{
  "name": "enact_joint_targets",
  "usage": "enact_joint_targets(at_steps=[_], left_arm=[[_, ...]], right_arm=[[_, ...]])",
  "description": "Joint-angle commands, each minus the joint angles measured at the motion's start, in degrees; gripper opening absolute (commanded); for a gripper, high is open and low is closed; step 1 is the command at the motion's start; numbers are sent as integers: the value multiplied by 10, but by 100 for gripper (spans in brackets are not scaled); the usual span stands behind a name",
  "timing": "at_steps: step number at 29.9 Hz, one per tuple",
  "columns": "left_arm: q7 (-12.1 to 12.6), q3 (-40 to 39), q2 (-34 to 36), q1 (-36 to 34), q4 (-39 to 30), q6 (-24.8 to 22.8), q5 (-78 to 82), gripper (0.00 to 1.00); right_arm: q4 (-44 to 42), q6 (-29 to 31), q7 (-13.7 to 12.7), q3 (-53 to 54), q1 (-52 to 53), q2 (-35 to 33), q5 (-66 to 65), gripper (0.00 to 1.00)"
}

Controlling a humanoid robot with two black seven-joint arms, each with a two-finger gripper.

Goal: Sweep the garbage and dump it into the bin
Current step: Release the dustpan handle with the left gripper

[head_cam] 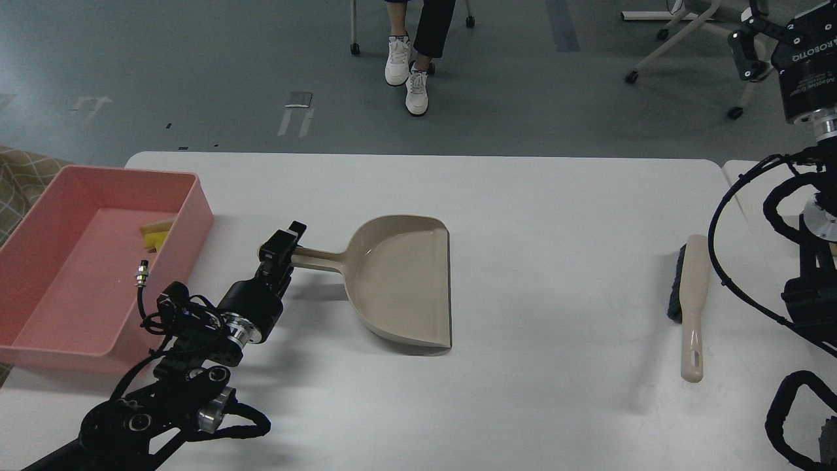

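Apparently the sweeping and dumping had been done by this point, to judge from how things lay: the yellow scrap (155, 234) was seen inside the bin (39, 307), against its right-hand wall, and nothing was visible in the dustpan (399, 281) or on the bare tabletop (556, 216). The pale strip could be made out too, lying just beside the yellow piece.

The step in hand was judged to be the putting-down of the dustpan. The pan was lying flat near the middle of the tabletop, mouth to the right, handle pointing left. The left claw (282, 250) was placed at the handle's end, its fingers seemingly pressed around it, though the dark fingers were seen too nearly end-on for a true pinch to be confirmed. The bin was just beside that claw, to its left, with the yellow scrap well clear of the fingers.

The right claw (752, 49) was held high at the upper right corner, away from everything; it was spread open. The brush (690, 301) was lying on the tabletop below it, untouched.

For the next move, a release of the handle and a clean withdrawal would be called for, without the pan being dragged.
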Motion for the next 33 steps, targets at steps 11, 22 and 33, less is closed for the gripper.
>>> enact_joint_targets(at_steps=[11,22,33], left_arm=[[-2,-2,40,3,0,-3,-2,65],[0,2,40,3,-1,-5,0,65],[6,3,58,13,11,-4,-3,65]], right_arm=[[2,0,0,0,-7,3,2,100],[4,0,0,0,-6,3,2,100],[4,1,0,0,-8,3,2,100]])
